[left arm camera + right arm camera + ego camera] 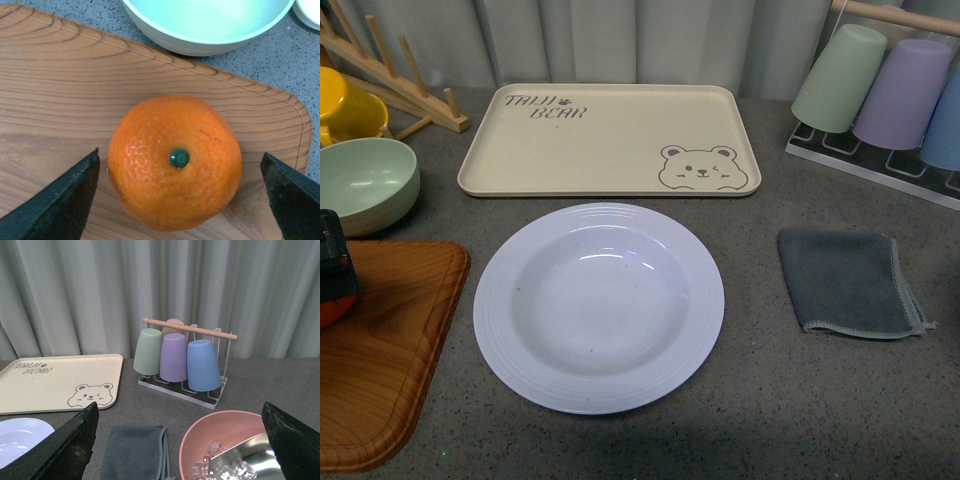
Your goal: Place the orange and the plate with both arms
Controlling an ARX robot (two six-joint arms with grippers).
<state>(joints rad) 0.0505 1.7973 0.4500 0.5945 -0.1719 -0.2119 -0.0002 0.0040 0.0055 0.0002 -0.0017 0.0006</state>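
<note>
The orange (175, 162) sits stem-up on a wooden board (60, 100) at the left edge of the worktop (770, 400). In the left wrist view the left hand (178, 153) is spread wide, one dark finger (60, 205) on each side of the fruit. There is a visible gap on both sides, so it grips nothing. In the front view only a sliver of the orange shows at the frame's left edge, under the black body of that hand (335, 265).

The plate (599, 300) lies empty and flat in the middle of the worktop, just right of the board and apart from it. Behind the plate lies a beige bear tray (600, 140), also empty. A pale green bowl (360, 180) stands behind the board, close to its far edge, with a yellow cup (345, 105) and a wooden rack (390, 80) further back. A grey cloth (850, 280) lies folded to the right of the plate. Behind the cloth a wire stand (880, 150) holds upturned green, purple and blue cups.

The right hand (180, 405) is wide open as well and holds nothing. Its camera looks over the cloth, the cup stand and a pink bowl (220, 430) with a metal scoop inside it.
</note>
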